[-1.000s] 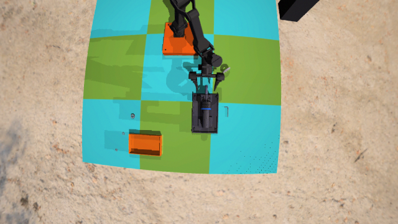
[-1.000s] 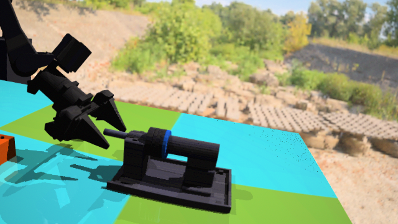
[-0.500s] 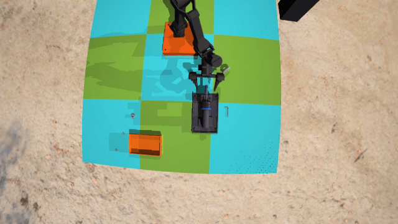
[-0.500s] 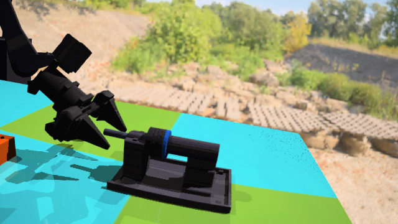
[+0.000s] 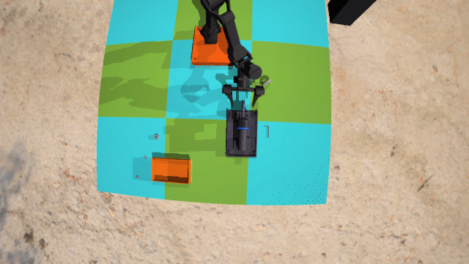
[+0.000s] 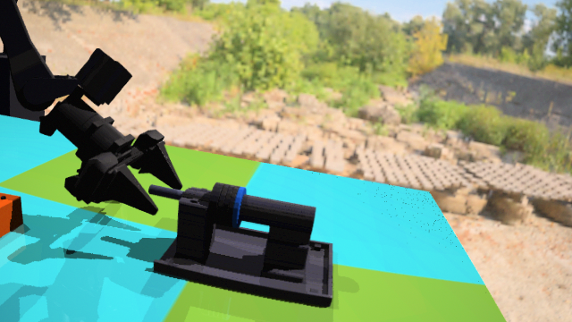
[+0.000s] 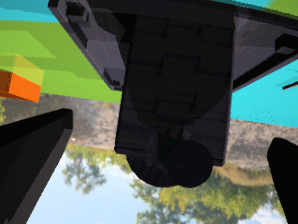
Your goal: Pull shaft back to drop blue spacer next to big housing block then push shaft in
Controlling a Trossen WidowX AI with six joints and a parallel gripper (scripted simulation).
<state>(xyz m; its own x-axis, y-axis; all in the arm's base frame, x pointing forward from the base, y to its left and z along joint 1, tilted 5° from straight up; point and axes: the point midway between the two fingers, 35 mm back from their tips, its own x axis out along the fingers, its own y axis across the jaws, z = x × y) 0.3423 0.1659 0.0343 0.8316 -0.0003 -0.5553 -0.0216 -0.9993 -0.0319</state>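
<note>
The black shaft (image 5: 242, 105) (image 6: 164, 191) (image 7: 189, 164) sticks out of the upright support block (image 6: 192, 233) toward the arm. The blue spacer (image 5: 242, 128) (image 6: 241, 196) sits upright around the shaft line, against the big cylindrical housing (image 5: 242, 141) (image 6: 279, 210). Several dark spacers (image 6: 223, 197) sit side by side between it and the support block. My gripper (image 5: 242, 106) (image 6: 168, 200) (image 7: 174, 133) is wide open and empty. Its fingertips stand on either side of the shaft's free end, apart from it. The shaft inside the spacers is hidden.
The fixture's dark base tray (image 5: 228, 143) (image 6: 250, 282) has raised rims. An orange bin (image 5: 171, 169) (image 7: 25, 87) stands at front left in the top view. A hex key (image 5: 267, 131) lies right of the fixture. A small nut (image 5: 156, 136) and two smaller parts lie left.
</note>
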